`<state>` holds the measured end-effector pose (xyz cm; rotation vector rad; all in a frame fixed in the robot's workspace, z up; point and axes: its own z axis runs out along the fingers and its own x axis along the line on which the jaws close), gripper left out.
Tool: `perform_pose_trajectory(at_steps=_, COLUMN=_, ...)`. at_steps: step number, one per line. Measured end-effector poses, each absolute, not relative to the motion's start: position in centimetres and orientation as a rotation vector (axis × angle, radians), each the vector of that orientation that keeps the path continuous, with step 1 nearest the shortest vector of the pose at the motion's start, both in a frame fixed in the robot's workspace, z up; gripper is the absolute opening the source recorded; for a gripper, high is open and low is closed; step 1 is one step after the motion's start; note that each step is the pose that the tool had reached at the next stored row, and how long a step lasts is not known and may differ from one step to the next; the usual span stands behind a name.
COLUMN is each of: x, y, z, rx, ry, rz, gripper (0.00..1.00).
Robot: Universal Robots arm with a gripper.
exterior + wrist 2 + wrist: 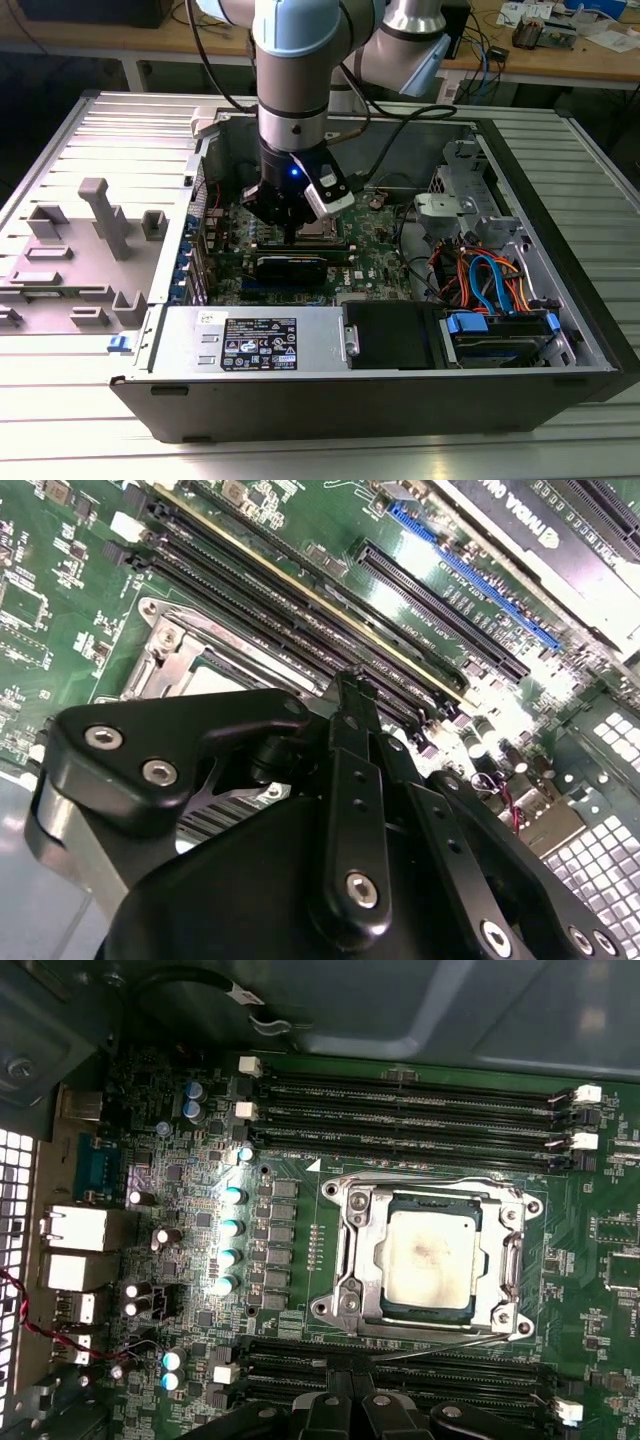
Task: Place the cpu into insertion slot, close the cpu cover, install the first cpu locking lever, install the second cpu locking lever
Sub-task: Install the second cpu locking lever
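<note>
The cpu [430, 1260], a dull silver square with a stained top, sits in the insertion slot [320, 231] on the green board. The silvery cpu cover [351, 1250] lies flat around it as a frame. One thin wire lever [425, 1181] runs along the socket's far side. Another lever [450, 1344] runs slightly slanted along the side nearest my gripper. My gripper [347, 1388] hangs low over the black memory slots [400, 1368] just beside the socket, fingers together and holding nothing. The second wrist view shows the fingertips [350, 683] meeting beside the socket corner [163, 640].
The work is inside an open computer case [560, 300]. A black graphics card [290, 265] lies near the socket. Drive bays with blue and orange cables [490, 280] stand at the exterior view's right. A grey fixture plate [90, 240] lies at the left. More memory slots [410, 1110] flank the socket's far side.
</note>
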<state>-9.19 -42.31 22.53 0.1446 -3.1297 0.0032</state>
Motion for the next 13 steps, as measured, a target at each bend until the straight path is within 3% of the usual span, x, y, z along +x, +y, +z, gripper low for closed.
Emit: perform_pose_trajectory(at_steps=13, x=-9.63, y=-42.31, z=21.54, rx=0.159, ry=-3.13, rz=-0.038, gripper=0.11)
